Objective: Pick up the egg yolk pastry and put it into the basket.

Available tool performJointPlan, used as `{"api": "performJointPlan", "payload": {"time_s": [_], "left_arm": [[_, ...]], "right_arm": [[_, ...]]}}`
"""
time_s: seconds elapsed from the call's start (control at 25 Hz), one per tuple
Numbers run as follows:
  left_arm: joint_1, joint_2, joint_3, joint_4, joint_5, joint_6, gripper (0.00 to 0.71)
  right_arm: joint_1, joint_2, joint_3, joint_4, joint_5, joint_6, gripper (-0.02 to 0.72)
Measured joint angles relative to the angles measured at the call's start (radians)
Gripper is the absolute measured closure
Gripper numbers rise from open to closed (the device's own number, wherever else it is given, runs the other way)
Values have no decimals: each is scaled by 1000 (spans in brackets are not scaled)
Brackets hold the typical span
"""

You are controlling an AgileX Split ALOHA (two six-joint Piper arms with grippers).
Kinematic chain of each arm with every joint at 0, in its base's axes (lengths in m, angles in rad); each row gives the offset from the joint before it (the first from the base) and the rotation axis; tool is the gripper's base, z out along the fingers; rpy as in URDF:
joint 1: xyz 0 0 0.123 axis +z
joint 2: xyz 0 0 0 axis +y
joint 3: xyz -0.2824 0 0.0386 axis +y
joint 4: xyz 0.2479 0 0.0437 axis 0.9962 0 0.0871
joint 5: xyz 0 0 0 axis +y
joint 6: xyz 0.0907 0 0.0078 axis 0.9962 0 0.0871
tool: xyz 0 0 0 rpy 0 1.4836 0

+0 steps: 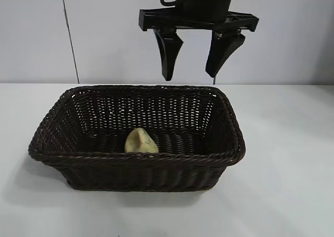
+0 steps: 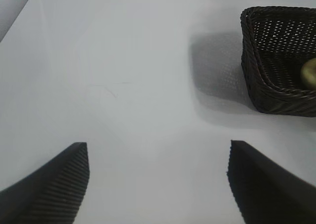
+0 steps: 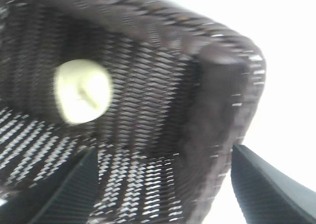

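Pastry in basket; right end effector above it, empty.

We see the egg yolk pastry [image 1: 141, 141] lying on the floor of the basket [image 1: 136, 157], close to the near wall in the exterior view, a little left of centre; the basket sits on the white desk [image 1: 282, 185]; the right end effector [image 1: 198, 54] hangs above the basket's far rim, pointing down, fingers spread wide, nothing between them, not touching basket or pastry; in its wrist view the pastry [image 3: 82, 91] shows on the weave and a basket corner [image 3: 217, 86] lies between the finger tips; the left end effector [image 2: 158, 179] sits over bare desk, well apart from the basket [image 2: 276, 93], fingers wide, empty.
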Motion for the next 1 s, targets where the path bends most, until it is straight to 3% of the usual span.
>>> {"api": "performJointPlan", "payload": {"time_s": [0.56, 1.0], "left_arm": [[0, 0, 0, 0, 0, 0, 145], [0, 0, 0, 0, 0, 0, 145]], "right_arm": [[-417, 0, 0, -32, 0, -31, 164], [-448, -20, 35, 26, -1, -66, 164]]}}
